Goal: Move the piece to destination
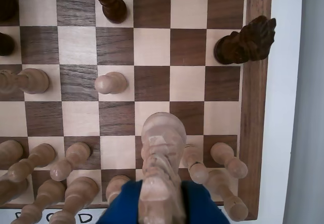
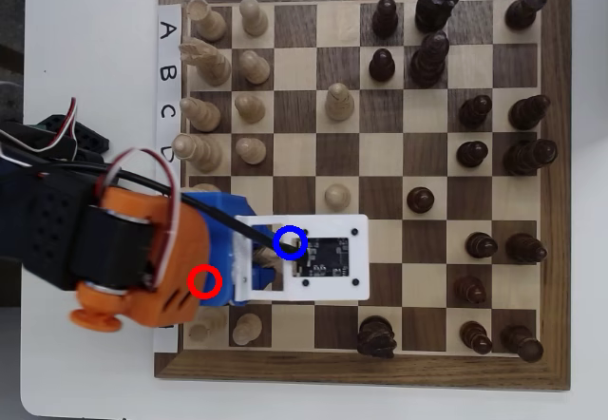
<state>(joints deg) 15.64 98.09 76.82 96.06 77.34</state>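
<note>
In the wrist view the pale cream knight (image 1: pixel 162 155) fills the bottom centre, between the blue fingers (image 1: pixel 202 206) of my gripper (image 1: pixel 162 196), which is shut on it. It stands over the near rows of the chessboard (image 1: pixel 251 112); its base does not touch. In the overhead view the orange and blue gripper (image 2: pixel 269 266) and its white camera plate cover the board's lower left. The blue ring (image 2: pixel 290 241) shows over the plate, so the destination square is hidden. A sliver of the knight (image 2: pixel 271 270) shows just below the ring. The red ring (image 2: pixel 204 281) lies over the orange wrist.
Cream pawns crowd both sides of the knight (image 1: pixel 225 158) (image 1: pixel 71 160). A lone cream pawn (image 1: pixel 110 83) stands ahead, and a dark knight (image 1: pixel 246 41) at the right edge. In the overhead view a cream pawn (image 2: pixel 336 195) stands above the ring and a dark knight (image 2: pixel 377 336) below.
</note>
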